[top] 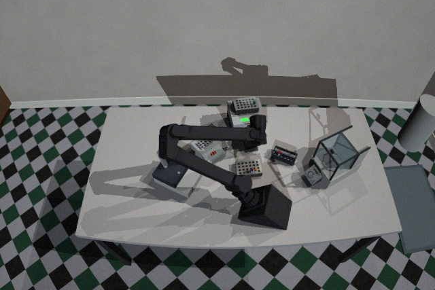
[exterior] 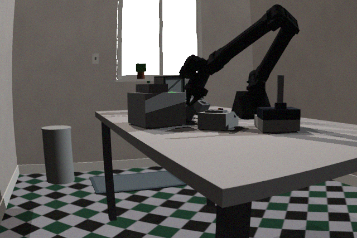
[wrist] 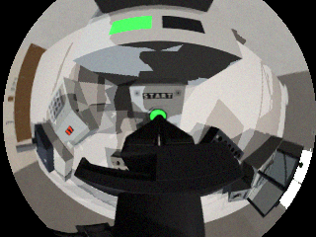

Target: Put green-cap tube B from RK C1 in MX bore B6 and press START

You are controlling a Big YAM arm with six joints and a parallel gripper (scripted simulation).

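The mixer MX stands level at the back. Its green lamp is lit; the dark lamp beside it is unlit. A green-capped tube stands upright near the right end of the mixer's block; its depth and exact bore are hard to tell. My gripper is shut and empty, its tips at the green START key on the sloping front. Contact cannot be told. The rack RK shows purple and orange caps, no green one.
The dry block DB is left of my gripper, with the spectrophotometer SP farther left. The magnet block MG, holding a red-capped tube, is to the right. The glass-walled balance BAL is beyond it.
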